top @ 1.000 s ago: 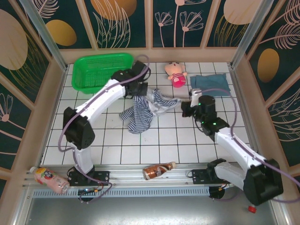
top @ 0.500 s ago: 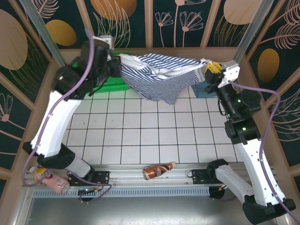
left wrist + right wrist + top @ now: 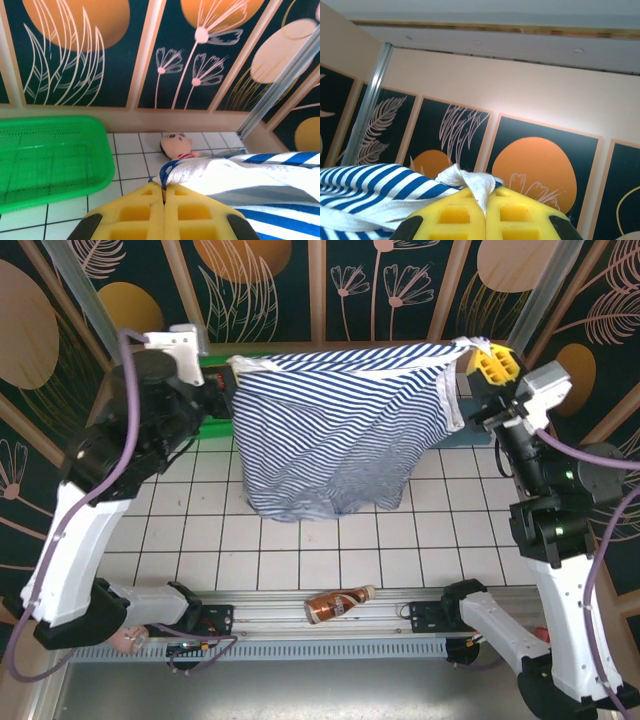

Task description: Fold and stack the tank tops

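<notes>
The navy-and-white striped tank top hangs high over the tiled table, stretched wide between both arms. My left gripper is shut on one white-trimmed corner of the striped top, at the upper left of the cloth in the top view. At the upper right, my right gripper pinches the other corner. In the right wrist view its yellow fingers are pressed together on a white fold of the striped top. The hanging cloth partly hides the teal tank top in the top view.
A green plastic basket sits at the back left, partly behind the left arm. The pink doll lies on the tiles near the back wall. A brown bottle lies on the front rail. Patterned walls enclose the table.
Both arms have risen and moved apart. The striped top went from a bunched heap on the tiles to hanging spread wide in the air. Both grippers stayed shut.
</notes>
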{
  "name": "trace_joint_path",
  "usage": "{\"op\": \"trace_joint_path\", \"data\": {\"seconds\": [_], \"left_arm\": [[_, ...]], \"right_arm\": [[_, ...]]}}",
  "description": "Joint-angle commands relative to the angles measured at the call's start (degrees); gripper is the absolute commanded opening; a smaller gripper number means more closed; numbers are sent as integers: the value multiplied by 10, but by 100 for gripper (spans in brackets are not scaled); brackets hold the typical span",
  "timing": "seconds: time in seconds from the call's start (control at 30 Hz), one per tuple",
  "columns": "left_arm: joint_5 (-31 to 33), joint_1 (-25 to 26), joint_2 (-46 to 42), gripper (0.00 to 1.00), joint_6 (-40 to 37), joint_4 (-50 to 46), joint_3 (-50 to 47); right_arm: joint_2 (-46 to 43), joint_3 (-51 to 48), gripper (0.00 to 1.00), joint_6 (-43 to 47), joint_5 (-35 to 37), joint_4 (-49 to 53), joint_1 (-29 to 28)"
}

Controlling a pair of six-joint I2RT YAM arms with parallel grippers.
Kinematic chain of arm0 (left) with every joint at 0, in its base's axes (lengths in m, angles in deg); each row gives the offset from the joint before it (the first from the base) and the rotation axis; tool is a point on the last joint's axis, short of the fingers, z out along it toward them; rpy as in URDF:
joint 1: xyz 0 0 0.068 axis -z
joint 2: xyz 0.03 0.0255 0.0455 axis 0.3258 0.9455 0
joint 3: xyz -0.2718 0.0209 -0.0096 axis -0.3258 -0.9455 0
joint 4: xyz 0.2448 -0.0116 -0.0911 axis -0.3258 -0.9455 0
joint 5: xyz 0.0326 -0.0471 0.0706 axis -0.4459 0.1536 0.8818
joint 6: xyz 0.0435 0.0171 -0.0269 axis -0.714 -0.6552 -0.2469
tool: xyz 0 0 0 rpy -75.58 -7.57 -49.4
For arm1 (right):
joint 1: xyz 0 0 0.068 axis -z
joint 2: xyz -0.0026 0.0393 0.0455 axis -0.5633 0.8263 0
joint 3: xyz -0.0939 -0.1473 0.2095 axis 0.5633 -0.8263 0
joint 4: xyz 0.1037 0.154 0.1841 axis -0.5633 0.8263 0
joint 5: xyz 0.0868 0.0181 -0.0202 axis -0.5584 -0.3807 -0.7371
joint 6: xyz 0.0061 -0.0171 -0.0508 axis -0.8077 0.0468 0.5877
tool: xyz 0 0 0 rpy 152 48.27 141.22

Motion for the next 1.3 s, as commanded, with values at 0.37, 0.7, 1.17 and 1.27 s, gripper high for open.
{"op": "trace_joint_path", "data": {"seconds": [0.37,0.7,1.17,1.27], "left_arm": [[-30,-59,297,11,54,202,-222],[30,-60,438,43,16,146,-109],[-92,-64,195,64,61,37,-369],[-95,-78,147,64,74,51,-464]], "right_arm": [[369,-211,1,-35,46,-164,29],[404,-149,39,-161,92,91,37],[123,-352,48,-524,106,439,-102],[120,-384,48,-545,121,455,-140]]}}
